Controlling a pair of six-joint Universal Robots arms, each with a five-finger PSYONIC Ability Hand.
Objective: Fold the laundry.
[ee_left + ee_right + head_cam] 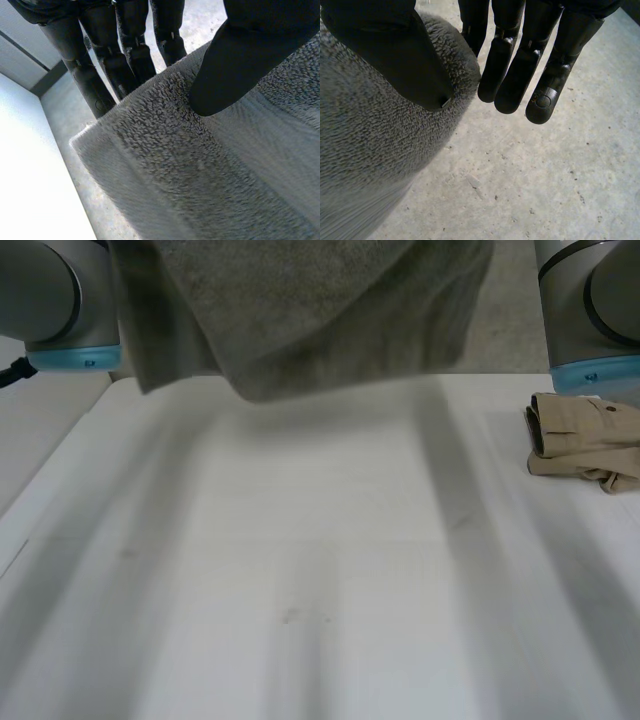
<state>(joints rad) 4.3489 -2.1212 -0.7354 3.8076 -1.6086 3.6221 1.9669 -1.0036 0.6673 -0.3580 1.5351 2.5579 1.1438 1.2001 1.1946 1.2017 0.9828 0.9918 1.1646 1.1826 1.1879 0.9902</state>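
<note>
A grey terry towel (300, 310) hangs in the air over the far edge of the white table (300, 570). My left hand (235, 65) presses its thumb on the near face of the towel (210, 170), and its fingers (130, 55) run down behind the cloth's edge, so the towel is pinched. My right hand (405, 55) lays its thumb on another edge of the towel (365, 150). Its straight fingers (520, 65) stand just past that edge, on the cloth's far side.
A folded beige garment (585, 440) lies at the table's right side, near my right arm (595, 310). My left arm (60, 300) stands at the far left corner. Concrete lies behind the right hand.
</note>
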